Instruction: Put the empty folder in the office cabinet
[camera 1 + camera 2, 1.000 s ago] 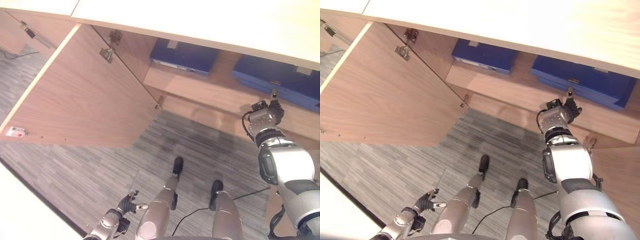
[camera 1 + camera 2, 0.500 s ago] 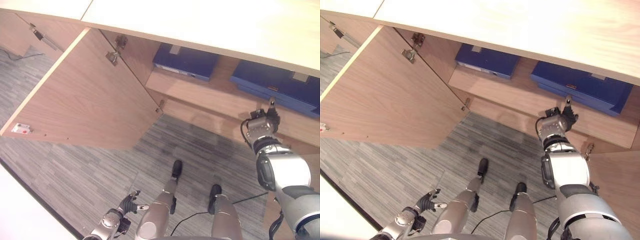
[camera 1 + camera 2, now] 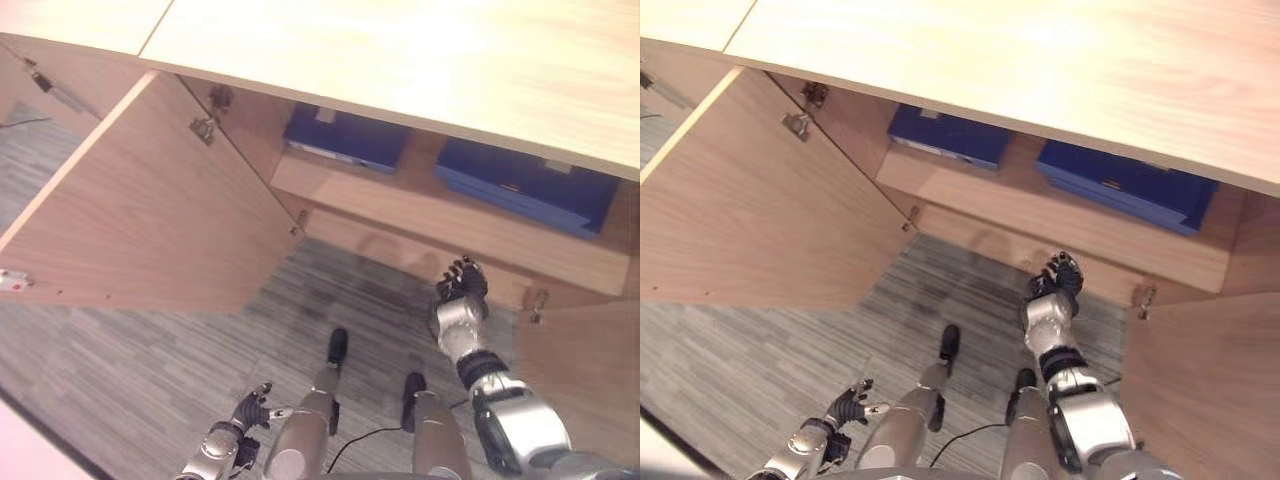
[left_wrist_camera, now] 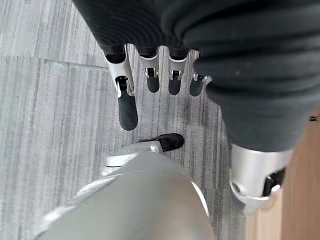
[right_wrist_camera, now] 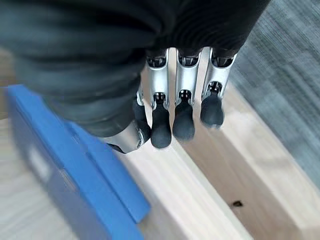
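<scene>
Two blue folders lie flat on the cabinet shelf (image 3: 420, 205): one at the left (image 3: 345, 138) and one at the right (image 3: 525, 185). The right one also shows in the right wrist view (image 5: 60, 165). My right hand (image 3: 460, 285) hangs in front of the shelf edge, apart from the right folder. Its fingers (image 5: 182, 107) are relaxed and hold nothing. My left hand (image 3: 245, 410) is low by my side over the carpet, its fingers (image 4: 127, 102) loose and empty.
The cabinet's left door (image 3: 140, 210) stands wide open, swung out to my left. The right door (image 3: 580, 370) is open beside my right arm. The pale cabinet top (image 3: 400, 60) overhangs the shelf. Grey striped carpet (image 3: 150, 340) lies below.
My right hand has drawn back from the right blue folder's front edge to in front of the shelf. The whole picture has shifted, so the camera moved. The left hand stays idle.
</scene>
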Robot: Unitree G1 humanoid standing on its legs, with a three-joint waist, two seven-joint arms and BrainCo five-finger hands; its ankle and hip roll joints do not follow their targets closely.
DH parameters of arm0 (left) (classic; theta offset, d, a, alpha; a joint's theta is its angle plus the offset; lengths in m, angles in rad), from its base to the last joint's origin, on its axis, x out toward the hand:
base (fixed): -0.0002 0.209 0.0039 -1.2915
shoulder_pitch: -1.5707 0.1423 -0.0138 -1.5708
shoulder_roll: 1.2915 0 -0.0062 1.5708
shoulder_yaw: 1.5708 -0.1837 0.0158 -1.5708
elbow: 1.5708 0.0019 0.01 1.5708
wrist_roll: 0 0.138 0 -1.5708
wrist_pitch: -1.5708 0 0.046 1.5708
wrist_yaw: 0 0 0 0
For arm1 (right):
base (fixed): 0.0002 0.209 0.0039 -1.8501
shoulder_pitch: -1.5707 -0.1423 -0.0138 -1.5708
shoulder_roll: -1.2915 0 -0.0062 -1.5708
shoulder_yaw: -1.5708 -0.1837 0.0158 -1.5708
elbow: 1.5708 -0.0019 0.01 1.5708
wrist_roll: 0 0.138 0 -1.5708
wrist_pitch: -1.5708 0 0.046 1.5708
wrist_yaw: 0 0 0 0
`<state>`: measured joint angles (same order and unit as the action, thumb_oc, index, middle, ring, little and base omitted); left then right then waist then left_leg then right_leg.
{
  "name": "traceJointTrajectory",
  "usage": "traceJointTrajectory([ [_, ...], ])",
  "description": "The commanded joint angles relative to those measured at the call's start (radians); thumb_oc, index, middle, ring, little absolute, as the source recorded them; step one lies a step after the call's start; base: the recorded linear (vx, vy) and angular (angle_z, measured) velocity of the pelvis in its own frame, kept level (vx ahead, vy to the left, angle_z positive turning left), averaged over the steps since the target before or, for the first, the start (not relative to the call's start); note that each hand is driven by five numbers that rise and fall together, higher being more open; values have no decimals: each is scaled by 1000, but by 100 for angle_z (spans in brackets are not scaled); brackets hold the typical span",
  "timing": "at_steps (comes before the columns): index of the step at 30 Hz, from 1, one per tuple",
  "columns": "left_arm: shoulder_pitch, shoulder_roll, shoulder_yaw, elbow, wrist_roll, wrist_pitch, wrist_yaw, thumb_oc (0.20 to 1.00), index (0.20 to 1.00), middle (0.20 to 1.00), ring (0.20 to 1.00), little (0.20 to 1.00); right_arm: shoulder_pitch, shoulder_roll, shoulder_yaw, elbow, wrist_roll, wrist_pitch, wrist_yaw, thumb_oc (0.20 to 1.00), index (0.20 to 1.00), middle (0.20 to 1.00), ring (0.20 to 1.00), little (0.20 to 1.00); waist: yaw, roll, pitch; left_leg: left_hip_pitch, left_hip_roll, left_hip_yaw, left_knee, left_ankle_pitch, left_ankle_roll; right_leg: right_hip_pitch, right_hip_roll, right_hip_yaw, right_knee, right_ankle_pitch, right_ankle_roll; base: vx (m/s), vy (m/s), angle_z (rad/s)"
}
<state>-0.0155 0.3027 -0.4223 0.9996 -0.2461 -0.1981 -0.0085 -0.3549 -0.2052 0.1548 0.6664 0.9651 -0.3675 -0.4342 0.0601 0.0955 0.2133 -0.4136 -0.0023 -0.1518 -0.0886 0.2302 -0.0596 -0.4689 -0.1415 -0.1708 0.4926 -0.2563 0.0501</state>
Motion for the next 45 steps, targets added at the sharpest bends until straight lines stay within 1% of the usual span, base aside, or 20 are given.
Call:
traceJointTrajectory([
  [1, -20, -1, 31, 53, 74, -23, 12, 1000, 1000, 1000, 1000, 1000, 4, -114, 12, -103, -365, 0, 34, 200, 200, 200, 200, 200, 2, 5, 47, 193, 33, 28, 1, -211, -25, 39, -55, 29, -187, 236, 114, 14, 9, -8],
  [2, -10, 6, 50, 53, 92, -40, 5, 1000, 1000, 1000, 1000, 1000, 26, -192, 28, -163, -555, 19, 25, 200, 200, 200, 200, 200, -3, 0, 49, 202, 37, 31, 1, -212, -25, 44, -56, 26, -189, 235, 116, 19, 5, -7],
  [3, -9, 5, 49, 53, 92, -40, 5, 1000, 1000, 1000, 1000, 1000, 28, -192, 28, -166, -559, 21, 23, 200, 200, 200, 200, 200, -4, 1, 49, 202, 38, 30, 1, -212, -25, 45, -56, 26, -190, 236, 116, 21, 2, -6],
  [5, 0, 17, 65, 47, 103, -58, -12, 1000, 1000, 1000, 1000, 1000, 17, -286, 21, -182, -763, 47, -8, 200, 200, 200, 200, 200, -2, -2, 48, 204, 39, 28, 1, -211, -25, 49, -57, 22, -194, 234, 118, 5, -1, -6],
  [7, 2, 21, 68, 42, 107, -61, -17, 1000, 1000, 1000, 1000, 1000, 8, -308, 12, -172, -801, 57, -17, 200, 200, 200, 200, 200, 0, -1, 49, 203, 39, 27, 1, -210, -25, 48, -59, 21, -193, 234, 120, 0, 0, 0],
  [8, 8, 30, 68, 33, 105, -70, -26, 1000, 1000, 1000, 1000, 1000, -8, -339, -7, -153, -841, 70, -25, 200, 200, 200, 200, 200, 3, -1, 49, 201, 38, 28, 1, -209, -24, 47, -60, 22, -193, 233, 120, 0, 0, 0],
  [9, 7, 30, 68, 33, 105, -70, -26, 1000, 1000, 1000, 1000, 1000, -9, -340, -7, -153, -841, 70, -25, 200, 200, 200, 200, 200, 3, 0, 49, 201, 38, 28, 1, -209, -24, 46, -60, 23, -193, 233, 120, 0, 0, 0],
  [10, 14, 39, 67, 25, 98, -76, -36, 1000, 1000, 1000, 1000, 1000, -29, -372, -27, -123, -864, 81, -38, 200, 200, 200, 200, 200, 7, 1, 47, 199, 37, 26, 1, -208, -22, 43, -60, 23, -191, 231, 122, 0, 0, 0],
  [18, 32, 55, 44, 8, 95, -81, -59, 1000, 1000, 1000, 1000, 1000, -110, -455, -18, -17, -909, 105, -40, 200, 200, 200, 200, 200, 22, 2, 43, 187, 34, 20, 1, -205, -20, 35, -60, 26, -188, 229, 122, 0, 0, 0],
  [19, 35, 58, 37, 7, 93, -84, -64, 1000, 1000, 1000, 1000, 1000, -138, -474, 4, 14, -917, 112, -31, 200, 200, 200, 200, 200, 27, 1, 41, 185, 33, 19, 1, -205, -21, 34, -59, 26, -189, 229, 122, 0, 0, 0],
  [23, 37, 61, 26, 2, 86, -86, -69, 1000, 1000, 1000, 1000, 1000, -192, -493, 52, 76, -926, 123, -13, 200, 200, 200, 200, 200, 33, 4, 41, 181, 34, 17, 1, -203, -22, 30, -59, 25, -186, 229, 121, 0, 0, 0],
  [24, 35, 61, 11, -4, 79, -88, -74, 1000, 1000, 1000, 1000, 1000, -231, -499, 83, 127, -924, 130, -3, 200, 200, 200, 200, 200, 40, 8, 43, 180, 32, 16, 1, -202, -22, 26, -59, 24, -183, 230, 121, 0, 0, 0],
  [28, 31, 66, -4, -14, 62, -93, -77, 1000, 1000, 1000, 1000, 1000, -292, -506, 125, 213, -908, 138, 12, 200, 200, 200, 200, 200, 50, 15, 49, 174, 31, 13, 1, -199, -23, 22, -61, 23, -181, 230, 120, -7, -1, 3],
  [31, 26, 71, -24, -22, 44, -96, -79, 1000, 1000, 1000, 1000, 1000, -351, -506, 151, 308, -869, 149, 27, 200, 200, 200, 200, 200, 62, 28, 60, 169, 30, 8, 1, -192, -24, 16, -62, 20, -176, 229, 119, -13, 3, 2],
  [33, 14, 79, -51, -33, 27, -96, -81, 1000, 1000, 1000, 1000, 1000, -420, -514, 177, 433, -814, 162, 48, 200, 200, 200, 200, 200, 81, 50, 75, 153, 25, 2, 1, -183, -26, 6, -67, 13, -174, 230, 118, -43, 10, 7],
  [38, 7, 83, -74, -46, 12, -98, -84, 1000, 1000, 1000, 1000, 1000, -464, -527, 186, 495, -781, 169, 56, 200, 200, 200, 200, 200, 93, 68, 90, 136, 20, -2, 1, -175, -28, -5, -72, 9, -170, 230, 119, -24, 4, 7],
  [41, -7, 86, -102, -69, 0, -99, -85, 1000, 1000, 1000, 1000, 1000, -503, -551, 199, 566, -771, 186, 59, 200, 200, 200, 200, 200, 107, 98, 111, 118, 14, -10, 1, -166, -29, -30, -83, 3, -150, 223, 120, -24, 15, 2],
  [43, -11, 85, -107, -71, -1, -98, -84, 1000, 1000, 1000, 1000, 1000, -507, -556, 197, 580, -765, 189, 61, 200, 200, 200, 200, 200, 108, 101, 116, 117, 12, -11, 1, -169, -30, -35, -87, 2, -139, 213, 120, -15, 13, 8],
  [44, -19, 84, -116, -79, -8, -97, -85, 1000, 1000, 1000, 1000, 1000, -520, -568, 190, 611, -754, 196, 61, 200, 200, 200, 200, 200, 115, 116, 123, 104, 8, -15, 1, -161, -30, -48, -88, 0, -140, 219, 120, -37, 21, 8],
  [45, -22, 80, -119, -75, -9, -97, -84, 1000, 1000, 1000, 1000, 1000, -524, -575, 185, 621, -750, 199, 61, 200, 200, 200, 200, 200, 116, 121, 125, 100, 8, -16, 1, -159, -30, -55, -91, -2, -136, 218, 120, -29, 7, 8],
])
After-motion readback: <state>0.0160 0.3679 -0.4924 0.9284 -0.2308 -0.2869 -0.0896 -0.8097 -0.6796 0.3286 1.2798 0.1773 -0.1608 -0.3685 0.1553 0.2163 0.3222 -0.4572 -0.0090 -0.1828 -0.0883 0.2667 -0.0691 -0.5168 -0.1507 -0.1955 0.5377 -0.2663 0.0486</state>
